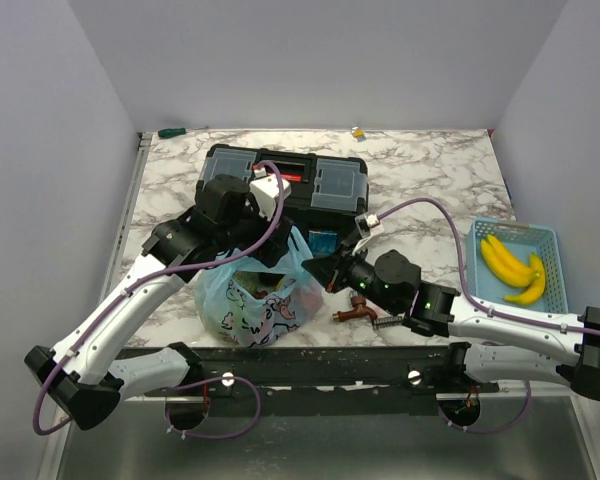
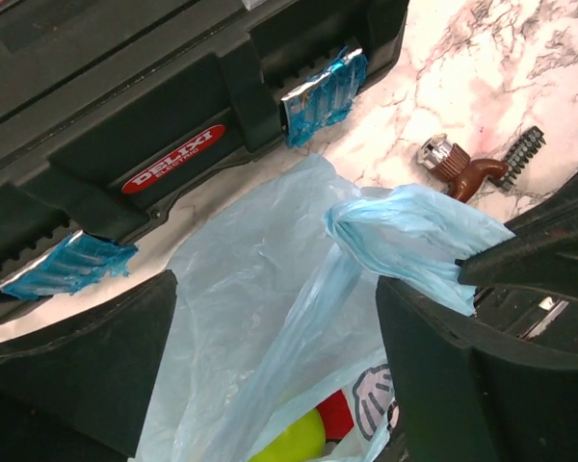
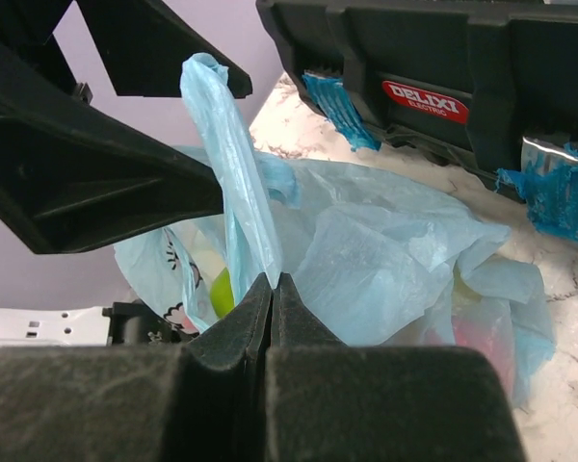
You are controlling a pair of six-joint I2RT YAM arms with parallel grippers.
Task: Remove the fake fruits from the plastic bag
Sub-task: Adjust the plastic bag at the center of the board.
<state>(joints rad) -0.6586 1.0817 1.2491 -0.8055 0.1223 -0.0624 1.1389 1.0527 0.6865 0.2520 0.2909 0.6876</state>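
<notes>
On the marble table [image 1: 430, 180]: plastic bag [image 1: 255, 300] right under left gripper [image 2: 275, 356], jaws spread wide; right gripper [image 3: 272, 289] pinching it from beside.

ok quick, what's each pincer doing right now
left pincer: open, holding nothing
right pincer: shut on a handle of the plastic bag

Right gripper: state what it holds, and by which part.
The right gripper is shut on the plastic bag, pinching one stretched handle strip.

Light-blue plastic bag [image 1: 255, 300] (fruit [image 2: 294, 438] inside) sits crumpled.
</notes>
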